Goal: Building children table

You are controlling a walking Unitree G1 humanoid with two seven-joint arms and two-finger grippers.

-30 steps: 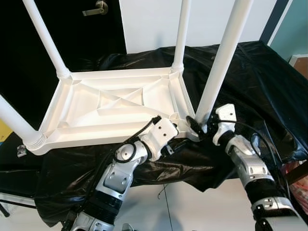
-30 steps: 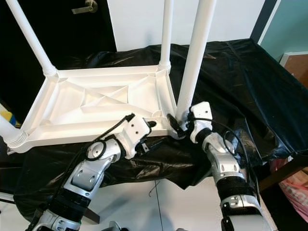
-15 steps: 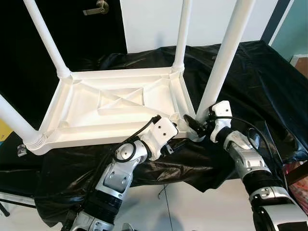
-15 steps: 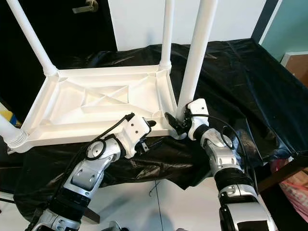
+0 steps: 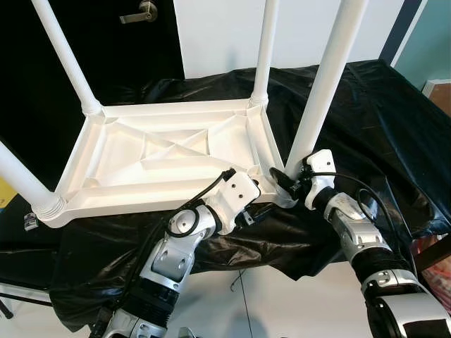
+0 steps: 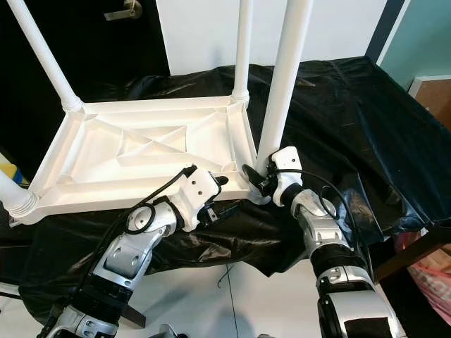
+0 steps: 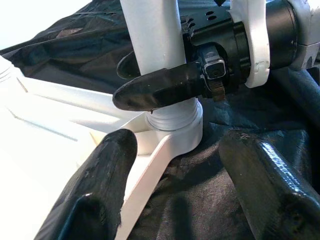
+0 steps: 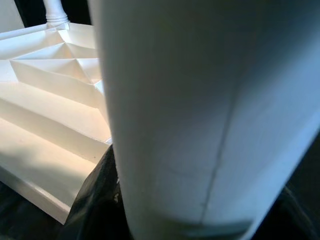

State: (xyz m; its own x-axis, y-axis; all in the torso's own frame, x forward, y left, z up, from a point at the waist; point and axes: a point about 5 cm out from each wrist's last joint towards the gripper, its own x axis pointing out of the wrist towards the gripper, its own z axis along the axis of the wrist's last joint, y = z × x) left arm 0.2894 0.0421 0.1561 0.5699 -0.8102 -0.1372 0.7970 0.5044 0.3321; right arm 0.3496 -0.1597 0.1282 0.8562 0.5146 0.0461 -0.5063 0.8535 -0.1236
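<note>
Kids' table (image 5: 169,158): white plastic, upside down on the black sheet (image 5: 366,120), ribbed underside up, four white legs pointing up.
Near-right leg (image 5: 325,77): stands in its corner socket (image 7: 175,131) at the edge closest to the robot, approx upright.
Right pincer (image 5: 287,182): at the base of that leg, just above the socket; black fingers (image 7: 160,90) open round the leg, one on each side, not yet closed on it. Right wrist view: leg (image 8: 210,110) very close, table ribs beside it.
Left pincer (image 7: 185,200): under/at the table's near rim, just beside the same corner; fingers (image 7: 100,190) spread wide, holding nothing, w/ the rim corner and sheet between them.
Tabletop: covered by the crinkled black sheet, which hangs over the near edge.
Background: dark door w/ lever handle (image 5: 139,11), white wall (image 5: 218,35).
</note>
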